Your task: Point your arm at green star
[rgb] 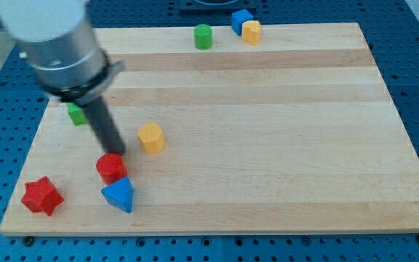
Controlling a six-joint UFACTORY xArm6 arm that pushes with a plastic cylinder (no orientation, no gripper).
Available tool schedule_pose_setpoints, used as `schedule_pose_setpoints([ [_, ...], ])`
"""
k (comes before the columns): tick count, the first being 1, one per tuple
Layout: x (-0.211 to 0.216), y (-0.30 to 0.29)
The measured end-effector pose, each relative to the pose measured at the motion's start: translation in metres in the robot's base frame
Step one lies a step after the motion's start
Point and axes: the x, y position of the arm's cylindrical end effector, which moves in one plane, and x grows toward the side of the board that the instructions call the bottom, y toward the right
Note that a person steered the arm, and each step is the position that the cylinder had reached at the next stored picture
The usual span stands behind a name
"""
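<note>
A green block (75,114), partly hidden behind my arm so its shape is hard to make out, lies near the board's left edge. My dark rod slants down from the view's upper left. My tip (116,151) rests just above a red cylinder (111,167), below and to the right of that green block. A green cylinder (204,36) stands near the board's top edge.
A yellow hexagon block (151,137) lies right of my tip. A blue triangular block (118,195) sits below the red cylinder, and a red star (41,196) at the bottom left. A blue cube (241,20) and a yellow block (251,32) touch at the wooden board's (282,131) top edge.
</note>
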Motion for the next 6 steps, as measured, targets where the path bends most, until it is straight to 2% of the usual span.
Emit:
schedule_pose_setpoints([
  [2, -0.035, 0.122],
  [3, -0.032, 0.113],
  [5, 0.000, -0.046],
  [6, -0.008, -0.135],
])
